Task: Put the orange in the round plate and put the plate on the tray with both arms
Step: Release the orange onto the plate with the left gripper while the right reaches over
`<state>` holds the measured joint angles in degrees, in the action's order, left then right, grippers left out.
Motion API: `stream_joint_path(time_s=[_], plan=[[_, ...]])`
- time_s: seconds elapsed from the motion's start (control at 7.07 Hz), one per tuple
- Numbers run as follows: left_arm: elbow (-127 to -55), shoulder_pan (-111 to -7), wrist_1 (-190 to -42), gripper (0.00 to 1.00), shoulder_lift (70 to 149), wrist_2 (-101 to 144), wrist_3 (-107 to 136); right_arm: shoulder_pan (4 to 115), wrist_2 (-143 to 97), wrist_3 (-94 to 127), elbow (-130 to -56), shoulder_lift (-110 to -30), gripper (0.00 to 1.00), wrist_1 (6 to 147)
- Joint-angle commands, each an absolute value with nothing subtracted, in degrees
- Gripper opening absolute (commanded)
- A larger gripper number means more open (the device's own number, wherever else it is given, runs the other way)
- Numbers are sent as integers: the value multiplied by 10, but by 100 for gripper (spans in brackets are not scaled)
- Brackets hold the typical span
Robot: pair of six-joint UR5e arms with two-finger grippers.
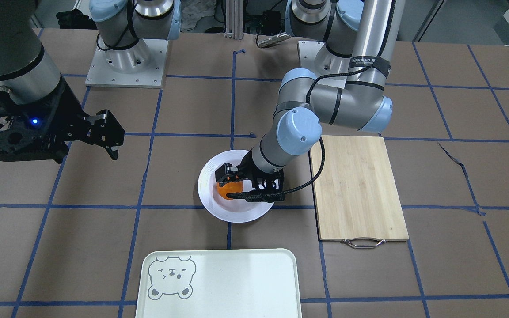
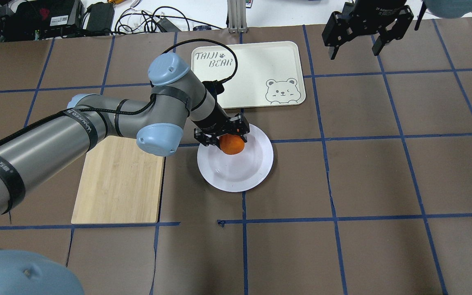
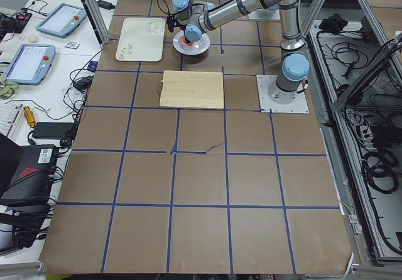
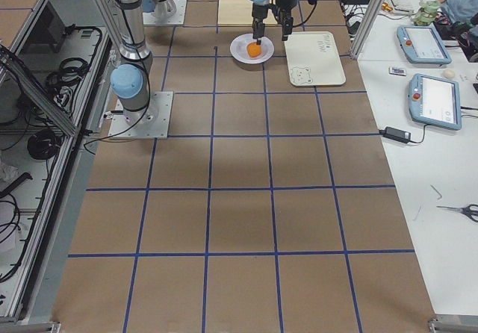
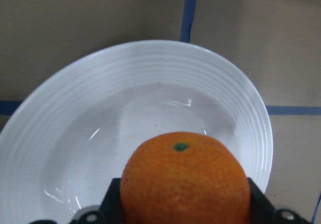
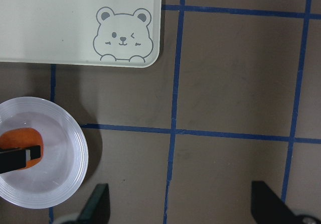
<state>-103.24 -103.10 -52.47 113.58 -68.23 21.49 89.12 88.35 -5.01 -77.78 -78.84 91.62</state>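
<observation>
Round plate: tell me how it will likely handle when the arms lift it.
The round plate looks glossy and glazed, so probably rigid but slippery along its rim. Its shallow centre will likely let the orange roll if the plate tilts. Being apparently ceramic, it may chip if dropped.

The tray (image 2: 256,61) is carrying the words "TAIJI BEAR" in grey at its far left corner (a paw print is sitting after TAIJI). A black strap (image 1: 369,62) around the left arm (image 1: 356,101) is showing "WANJEED" in white, then characters too small for reading.
</observation>
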Motion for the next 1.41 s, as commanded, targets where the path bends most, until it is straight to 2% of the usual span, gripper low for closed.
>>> stream_joint_path(time_s=[0.0,0.42,0.57,0.85,1.27], plan=[[-1012,-1021,-540,100,1119,-706,215,891,880,-44,-778,-784,100,919],[-895,-943,-743,100,1092,-867,110,897,828,-32,-779,-764,100,917],[-864,-931,-783,100,1083,-876,98,897,793,-18,-804,-752,100,917],[-825,-874,-850,100,1050,-914,59,902,730,27,-890,-751,100,990],[-794,-864,-931,100,986,-957,57,924,666,83,-1106,-751,100,1230]])
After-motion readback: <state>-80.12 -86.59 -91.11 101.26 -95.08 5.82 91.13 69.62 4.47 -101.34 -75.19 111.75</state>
